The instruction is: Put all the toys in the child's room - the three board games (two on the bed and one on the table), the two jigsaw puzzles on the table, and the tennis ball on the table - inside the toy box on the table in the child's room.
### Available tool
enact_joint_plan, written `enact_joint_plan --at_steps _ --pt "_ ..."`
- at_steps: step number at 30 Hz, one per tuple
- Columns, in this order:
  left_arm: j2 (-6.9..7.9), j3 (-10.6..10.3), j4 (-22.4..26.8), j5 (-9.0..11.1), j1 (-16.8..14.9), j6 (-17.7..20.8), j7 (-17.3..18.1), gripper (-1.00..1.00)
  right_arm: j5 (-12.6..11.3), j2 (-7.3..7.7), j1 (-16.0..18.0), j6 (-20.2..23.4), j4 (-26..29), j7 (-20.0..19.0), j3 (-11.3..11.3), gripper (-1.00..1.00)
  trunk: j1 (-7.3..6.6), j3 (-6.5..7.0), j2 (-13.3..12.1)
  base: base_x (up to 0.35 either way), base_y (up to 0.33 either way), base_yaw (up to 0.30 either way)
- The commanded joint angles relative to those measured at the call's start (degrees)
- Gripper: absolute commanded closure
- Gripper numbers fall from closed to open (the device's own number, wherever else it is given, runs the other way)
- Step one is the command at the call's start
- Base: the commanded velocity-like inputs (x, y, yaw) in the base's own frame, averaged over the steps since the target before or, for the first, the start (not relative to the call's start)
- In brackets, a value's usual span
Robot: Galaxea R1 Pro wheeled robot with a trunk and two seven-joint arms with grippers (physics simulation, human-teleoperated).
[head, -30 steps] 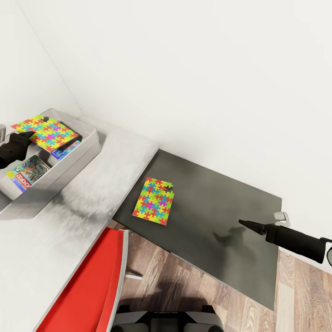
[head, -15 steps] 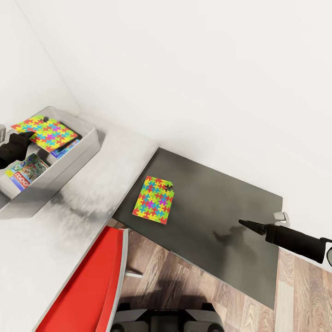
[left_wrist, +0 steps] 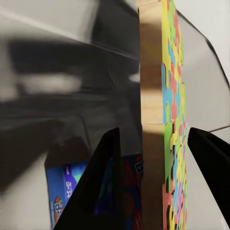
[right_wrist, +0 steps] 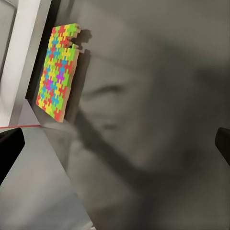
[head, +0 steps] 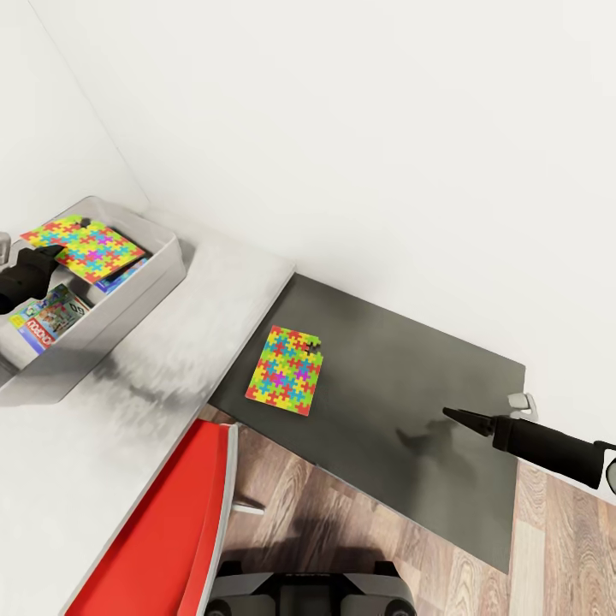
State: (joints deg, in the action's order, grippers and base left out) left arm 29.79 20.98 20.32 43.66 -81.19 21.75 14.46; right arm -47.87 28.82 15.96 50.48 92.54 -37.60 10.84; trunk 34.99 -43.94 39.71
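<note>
My open left pincer [left_wrist: 153, 158] straddles one puzzle [left_wrist: 165, 120]; the other puzzle [head: 286, 370] lies at ten o'clock from my open right pincer [head: 453, 415], long axis toward twelve.

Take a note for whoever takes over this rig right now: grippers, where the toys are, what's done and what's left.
Left gripper: open, jaws astride the first puzzle inside the toy box.
Right gripper: open, empty, over the dark cabinet.
Done: that puzzle, a blue game under it and another printed game are in the box.
Left: the second puzzle lies flat on the cabinet, beside the table edge.
</note>
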Motion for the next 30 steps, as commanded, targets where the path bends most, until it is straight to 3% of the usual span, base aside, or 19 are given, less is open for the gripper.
enact_joint_plan --at_steps 1,9,10,30 --pt "0.07 0.43 -0.02 0.13 -0.04 0.52 0.07 1.00 -0.03 0.01 0.03 0.32 0.01 -0.13 0.05 -1.00 0.01 -0.05 0.05 0.000 0.000 0.000" --pt "0.70 0.39 -0.08 0.15 -0.02 0.65 -2.24 1.00 -0.03 0.01 0.03 0.32 0.01 -0.16 0.05 -1.00 0.01 -0.05 0.05 0.000 0.000 0.000" --pt "0.72 0.39 -0.07 0.17 -0.02 0.65 -2.42 -1.00 -0.03 0.01 0.03 0.32 0.01 -0.17 0.05 -1.00 0.01 -0.05 0.05 0.000 0.000 0.000" --pt "0.79 0.31 -0.09 0.42 0.05 0.62 -3.19 -1.00 -0.03 0.01 0.03 0.32 0.01 -0.18 0.12 -1.00 0.01 -0.05 0.05 0.000 0.000 0.000"
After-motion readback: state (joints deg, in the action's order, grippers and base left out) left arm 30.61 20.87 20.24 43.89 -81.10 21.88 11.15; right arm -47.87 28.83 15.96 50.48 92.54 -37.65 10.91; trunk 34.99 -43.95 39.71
